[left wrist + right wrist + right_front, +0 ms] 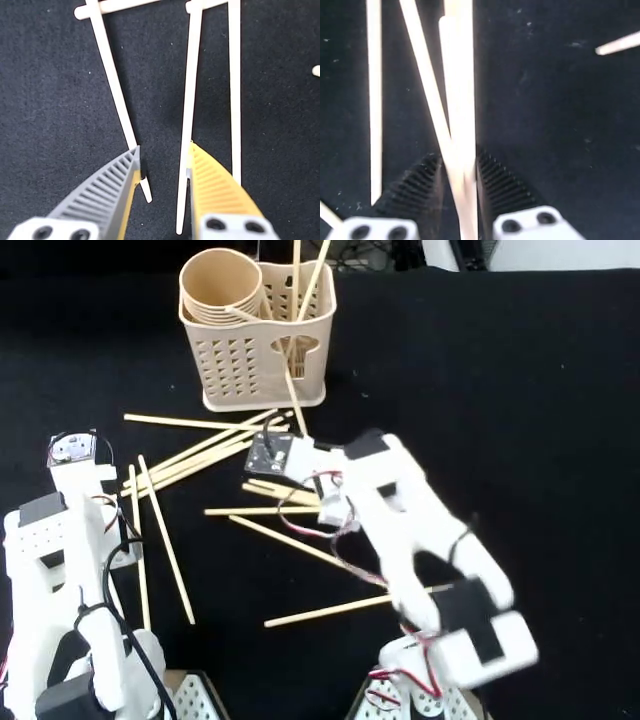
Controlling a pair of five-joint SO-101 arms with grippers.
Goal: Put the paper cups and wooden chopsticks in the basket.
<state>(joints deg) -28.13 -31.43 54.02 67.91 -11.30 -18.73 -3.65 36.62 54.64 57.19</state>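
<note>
One basket [262, 370] — two chopsticks [297, 270] standing inside it.

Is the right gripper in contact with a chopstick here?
Touching. The right wrist view shows the right gripper closed on chopsticks, with both fingers pressed against the wood and no gap.

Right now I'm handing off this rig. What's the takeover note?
Left gripper: open, low over loose chopsticks.
Right gripper: shut on the held chopsticks, mid-table in front of the basket.
Done: paper cups are stacked in the basket, with standing chopsticks beside them.
Left to do: drop the held chopsticks in, then clear the many loose chopsticks off the table.
</note>
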